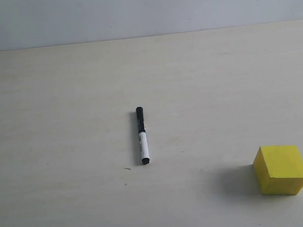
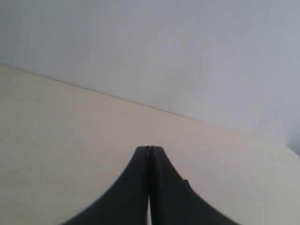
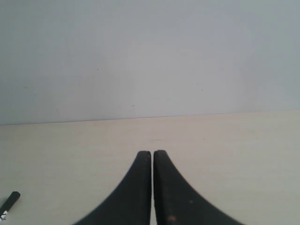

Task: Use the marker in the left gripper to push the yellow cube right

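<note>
The marker (image 1: 141, 135) lies flat on the pale table, near the middle of the exterior view, black cap pointing away and black end toward the front. Its black tip (image 3: 9, 202) also shows at the edge of the right wrist view. The yellow cube (image 1: 281, 169) stands at the front right, well apart from the marker. Neither arm appears in the exterior view. My left gripper (image 2: 150, 149) is shut with nothing between its fingers, above bare table. My right gripper (image 3: 152, 153) is shut too, and holds nothing.
The pale table (image 1: 62, 99) ends at a grey-white wall (image 1: 144, 12) along the back. A tiny dark speck (image 1: 127, 168) lies just left of the marker's near end.
</note>
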You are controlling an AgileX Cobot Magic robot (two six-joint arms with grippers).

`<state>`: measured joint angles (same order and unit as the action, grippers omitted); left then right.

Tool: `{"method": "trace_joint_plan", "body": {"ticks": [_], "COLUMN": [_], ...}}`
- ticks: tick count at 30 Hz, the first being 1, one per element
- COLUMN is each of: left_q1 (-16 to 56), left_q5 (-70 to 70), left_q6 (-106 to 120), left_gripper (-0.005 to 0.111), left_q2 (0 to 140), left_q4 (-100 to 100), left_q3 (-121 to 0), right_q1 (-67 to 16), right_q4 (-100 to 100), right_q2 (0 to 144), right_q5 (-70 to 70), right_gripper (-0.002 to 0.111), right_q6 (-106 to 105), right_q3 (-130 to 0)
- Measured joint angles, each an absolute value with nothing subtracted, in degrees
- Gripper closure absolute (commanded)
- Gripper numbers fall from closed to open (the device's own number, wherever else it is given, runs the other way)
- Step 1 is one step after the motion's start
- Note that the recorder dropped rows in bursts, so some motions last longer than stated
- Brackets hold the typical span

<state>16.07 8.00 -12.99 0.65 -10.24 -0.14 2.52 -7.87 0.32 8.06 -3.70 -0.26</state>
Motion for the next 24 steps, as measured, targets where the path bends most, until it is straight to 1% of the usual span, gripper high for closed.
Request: {"method": "trace_joint_plan", "body": {"ticks": [7, 19, 24], "left_q1": [12.67, 12.57, 12.57], "left_q5": [10.30, 10.66, 8.82], "left_q6": [-10.22, -5.29, -1.07], "left_gripper": [0.107, 0.107, 0.107], "left_q2": [0.33, 0.33, 0.33], "left_q4": [-10.41, -10.41, -9.05], "left_q3": [0.00, 0.01, 0.01], "right_q1": [2.52, 2.52, 2.52], "right_q4": [-7.87, -7.87, -7.87], "right_q2": [0.32, 0.32, 0.32], "right_q5": [8.06, 8.06, 8.06], "right_gripper": [0.106, 0.106, 0.106], "right_q6": [-3.70, -3.70, -3.70], "right_q3": [-0.26, -0.26, -0.26]}}
